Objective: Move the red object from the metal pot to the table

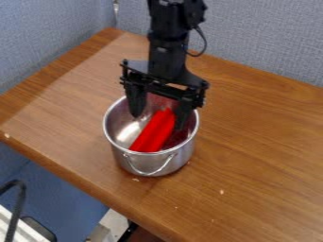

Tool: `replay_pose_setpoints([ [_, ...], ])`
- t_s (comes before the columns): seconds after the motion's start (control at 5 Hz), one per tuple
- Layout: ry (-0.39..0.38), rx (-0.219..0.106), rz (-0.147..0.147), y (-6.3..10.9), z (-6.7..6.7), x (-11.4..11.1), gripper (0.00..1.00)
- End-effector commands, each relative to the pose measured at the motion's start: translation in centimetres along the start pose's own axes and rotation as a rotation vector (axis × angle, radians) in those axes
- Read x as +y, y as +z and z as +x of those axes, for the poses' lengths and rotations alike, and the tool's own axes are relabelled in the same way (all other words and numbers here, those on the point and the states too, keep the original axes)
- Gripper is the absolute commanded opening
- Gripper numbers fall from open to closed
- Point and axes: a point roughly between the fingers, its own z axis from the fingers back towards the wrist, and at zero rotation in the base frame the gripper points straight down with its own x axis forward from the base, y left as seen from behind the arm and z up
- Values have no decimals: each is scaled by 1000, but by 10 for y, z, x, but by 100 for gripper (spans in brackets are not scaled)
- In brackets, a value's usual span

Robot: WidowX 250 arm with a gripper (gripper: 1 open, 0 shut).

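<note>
The metal pot [127, 151] stands on the table [252, 151] near its front edge, its wire handle hanging down the front. Inside it the red object [157, 132] leans as a long flat bar from the pot's bottom up toward the far rim. My gripper [161, 102] points straight down over the pot's opening, open wide, with one finger [130, 97] near the left inner wall and the other finger [192, 110] near the right rim. The red bar's upper end lies between the two fingers; nothing is gripped.
A blue-grey fabric wall [51, 28] runs behind the table on the left and back. The table's rounded front edge [76, 184] drops off just below the pot, with dark cables [15, 203] on the floor at lower left.
</note>
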Motion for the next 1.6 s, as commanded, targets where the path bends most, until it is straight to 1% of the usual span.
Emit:
replay_pose_setpoints([
  [0.0,46,-45,7,6,14,13,100],
  [0.2,79,-44,12,3,19,19,100],
  [0.6,143,-42,21,-11,20,-11,100],
  [0.8,121,-47,5,-7,20,-9,100],
  [1.0,94,-46,3,-5,20,-9,100],
  [1.4,103,-41,-2,-12,26,-7,100],
])
